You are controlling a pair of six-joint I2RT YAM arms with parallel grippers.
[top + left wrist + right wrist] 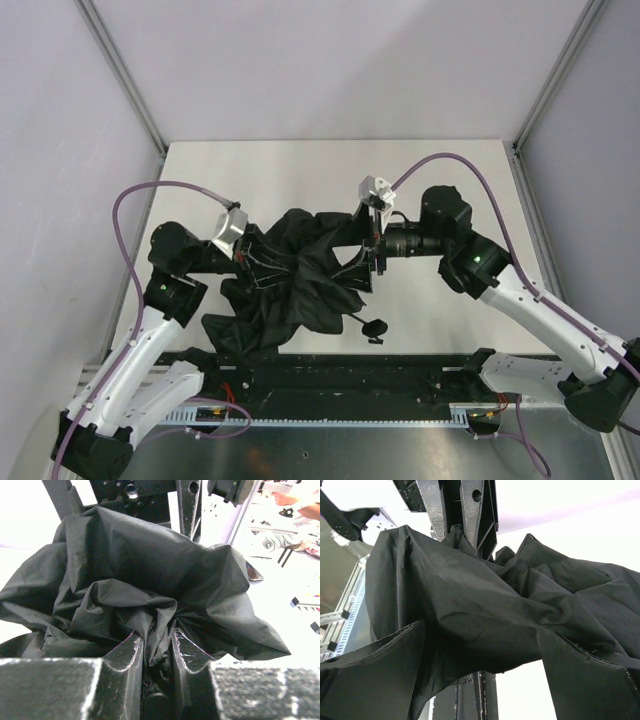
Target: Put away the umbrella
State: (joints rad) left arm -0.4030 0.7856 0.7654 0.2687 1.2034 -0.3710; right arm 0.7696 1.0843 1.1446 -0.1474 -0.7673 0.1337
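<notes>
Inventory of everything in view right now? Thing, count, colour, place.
umbrella: 1, black, canopy crumpled above table centre, between both grippers
umbrella handle: 1, black knob, above the table at the canopy's near right edge
table: 1, white, under everything
frame posts: 2, grey metal, at the back corners
cables: 2, purple, one looping off each arm
left gripper: 1, black, shut on the canopy fabric
right gripper: 1, black, open, fingers astride the fabric
</notes>
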